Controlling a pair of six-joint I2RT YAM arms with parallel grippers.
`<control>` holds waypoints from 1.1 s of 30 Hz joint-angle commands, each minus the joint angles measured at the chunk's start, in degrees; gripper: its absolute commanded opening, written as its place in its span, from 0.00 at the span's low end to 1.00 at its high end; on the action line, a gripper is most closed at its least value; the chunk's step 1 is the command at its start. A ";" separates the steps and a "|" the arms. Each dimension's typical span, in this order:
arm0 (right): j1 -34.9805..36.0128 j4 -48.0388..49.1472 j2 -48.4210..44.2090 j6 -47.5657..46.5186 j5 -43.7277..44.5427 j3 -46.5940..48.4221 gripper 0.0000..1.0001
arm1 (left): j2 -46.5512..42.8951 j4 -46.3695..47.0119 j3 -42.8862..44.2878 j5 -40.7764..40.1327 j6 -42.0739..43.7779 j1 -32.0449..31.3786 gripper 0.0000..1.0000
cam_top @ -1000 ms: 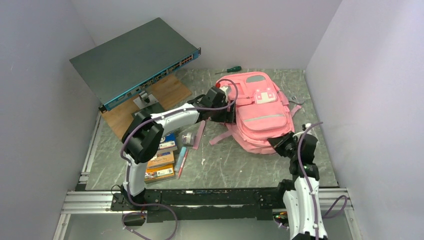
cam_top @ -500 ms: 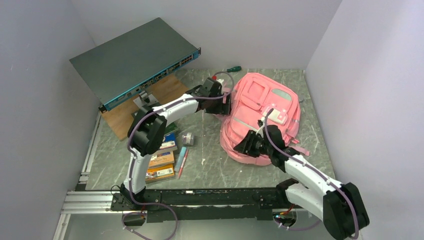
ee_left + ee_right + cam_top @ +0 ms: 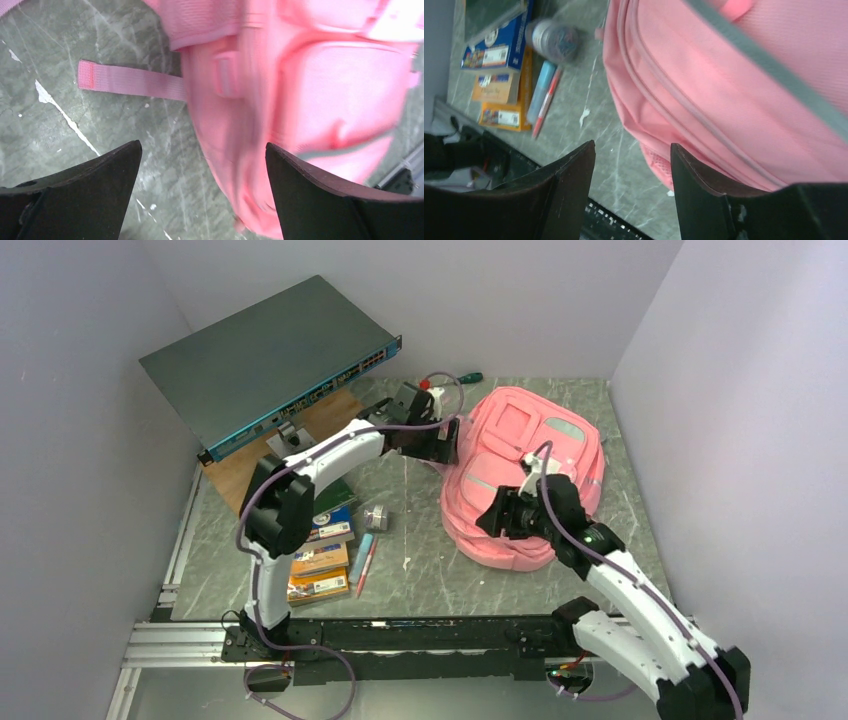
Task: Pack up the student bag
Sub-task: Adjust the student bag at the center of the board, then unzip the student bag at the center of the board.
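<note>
Not yet packed, at the left of the tabletop [image 3: 420,560]: a stack of books [image 3: 322,550], blue and red pens [image 3: 364,558], a small jar [image 3: 376,517]. Then the left gripper [image 3: 202,148], spread wide and empty, just beside the far left edge of the student bag [image 3: 525,475]. Lying flat, right of centre; no open pocket to be seen. Over its near side the right gripper [image 3: 633,147], also parted, holding nothing. Judged hardly begun: opening and filling all left to do.

No legible text; labels on boxes [image 3: 498,75] too blurred to read.
</note>
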 commanded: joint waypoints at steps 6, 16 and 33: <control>-4.25 -15.05 -13.72 13.84 38.82 3.14 0.63 | -16.12 3.20 -8.08 7.94 0.69 -3.61 1.00; -31.69 -4.51 -9.42 11.30 18.41 -5.19 0.54 | -16.21 13.44 -17.01 13.79 -6.30 -15.96 0.92; -22.90 3.10 -0.52 3.20 4.56 -7.94 0.33 | -12.67 9.79 -24.66 -0.13 -4.06 -12.90 0.83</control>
